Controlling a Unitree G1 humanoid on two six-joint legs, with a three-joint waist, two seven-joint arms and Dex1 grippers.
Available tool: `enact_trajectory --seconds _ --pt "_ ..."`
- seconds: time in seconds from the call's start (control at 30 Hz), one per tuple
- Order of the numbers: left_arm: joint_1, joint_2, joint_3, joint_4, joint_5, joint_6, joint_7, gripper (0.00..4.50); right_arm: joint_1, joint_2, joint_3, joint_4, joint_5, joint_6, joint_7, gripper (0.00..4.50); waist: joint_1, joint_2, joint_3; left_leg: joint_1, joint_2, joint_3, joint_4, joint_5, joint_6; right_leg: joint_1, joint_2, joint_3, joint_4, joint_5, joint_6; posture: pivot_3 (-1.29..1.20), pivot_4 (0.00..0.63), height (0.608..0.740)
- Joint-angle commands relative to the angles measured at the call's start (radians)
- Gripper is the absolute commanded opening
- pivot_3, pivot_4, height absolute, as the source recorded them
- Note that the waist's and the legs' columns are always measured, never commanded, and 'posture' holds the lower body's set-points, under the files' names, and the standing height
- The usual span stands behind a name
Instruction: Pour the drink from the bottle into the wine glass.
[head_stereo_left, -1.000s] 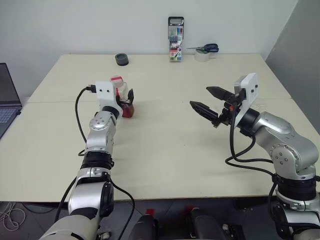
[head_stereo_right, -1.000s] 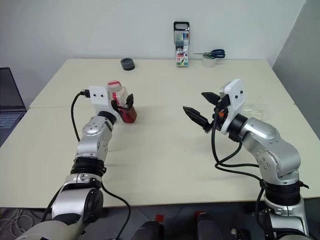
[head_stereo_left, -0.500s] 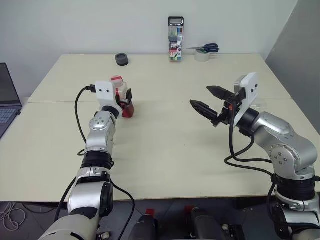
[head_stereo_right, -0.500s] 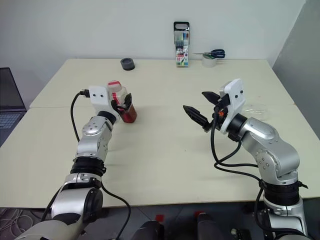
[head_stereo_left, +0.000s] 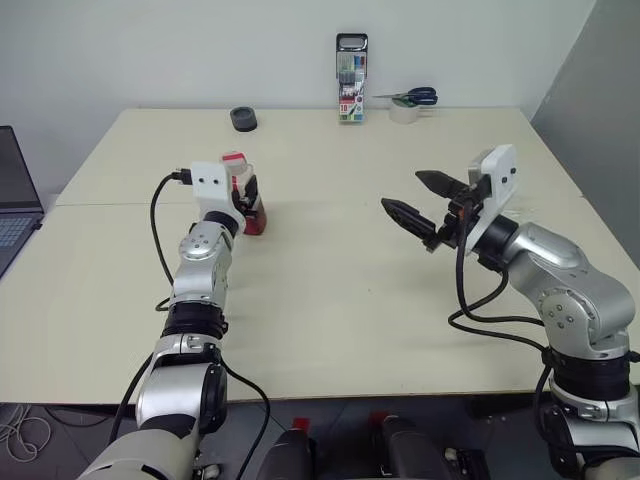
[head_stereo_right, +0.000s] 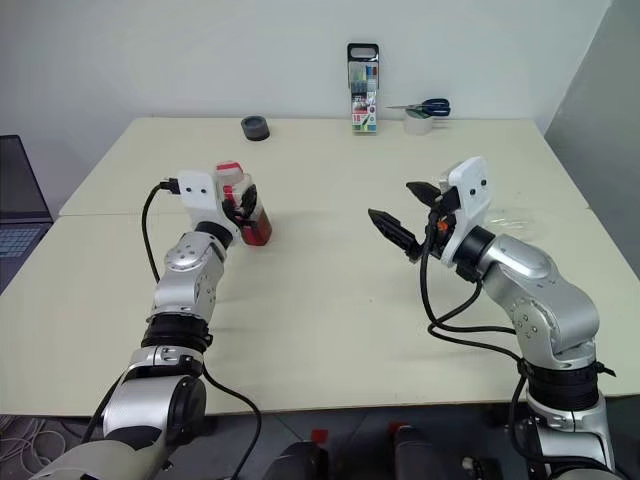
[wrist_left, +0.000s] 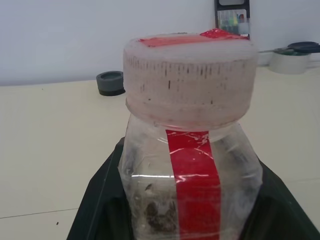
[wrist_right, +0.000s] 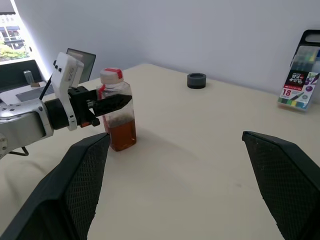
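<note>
A: Where's the small clear plastic bottle (head_stereo_right: 243, 206) of amber-red drink (wrist_right: 122, 132)?
B: Table's nine o'clock, clamped by the left gripper (head_stereo_right: 246, 210); right gripper (head_stereo_right: 409, 217) spread, empty. It should lift upright, slowly

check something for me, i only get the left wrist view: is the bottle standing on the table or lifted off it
Observer: The bottle stands upright with its base on the table.
Operator: how much is in it, i just see cap and label
Observer: The drink fills roughly the lower half of it.
Operator: and where's the other arm
Observer: The right pincer hangs open above the table, well apart from the bottle and off to the robot's right of it.
</note>
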Motion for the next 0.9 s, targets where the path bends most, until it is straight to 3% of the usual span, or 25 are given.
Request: enact_trajectory --seconds 0.03,0.2,0.37,0.73,0.9 --pt "-0.077 -0.015 -0.069 -0.151 -0.101 0.111 -0.219 1.83 -0.068 0.018 -0.041 -0.003 0.041 0.020 -0.025 4.50 0.001 0.000 0.000 0.000 0.000 0.000 0.000 0.000 0.000 0.000 0.000 0.000 0.000 0.000 0.000 0.00 0.150 0.740" --pt "-0.131 0.054 -0.210 -0.310 -0.204 0.345 -0.585 1.83 -0.125 -0.018 -0.047 0.005 0.094 0.060 0.036 4.50 -0.002 -0.001 0.000 -0.003 -0.002 -0.001 0.001 0.000 0.000 0.000 0.001 -0.002 -0.001 0.000 0.000 0.00 0.150 0.740" --pt "-0.160 0.120 -0.294 -0.403 -0.270 0.435 -0.848 1.83 -0.164 -0.056 -0.082 -0.028 0.203 0.153 0.047 4.50 -0.017 0.000 0.001 0.000 0.000 0.001 -0.002 0.000 0.000 0.000 0.002 0.001 -0.002 0.000 0.000 0.00 0.150 0.740" --pt "-0.220 0.028 -0.302 -0.277 -0.224 0.337 -0.872 1.83 -0.132 -0.017 -0.061 -0.163 0.238 0.251 -0.106 4.50 -0.006 0.000 0.001 -0.001 0.000 0.000 0.000 -0.001 0.002 0.000 0.002 0.000 0.000 0.000 0.000 0.00 0.150 0.740" --pt "-0.221 0.011 -0.301 -0.264 -0.224 0.326 -0.880 1.83 -0.123 0.013 0.027 -0.135 0.100 0.193 -0.189 4.50 -0.007 0.000 0.001 -0.001 0.000 0.000 0.000 -0.001 0.002 -0.001 0.002 0.001 0.000 0.000 0.000 0.00 0.150 0.740"
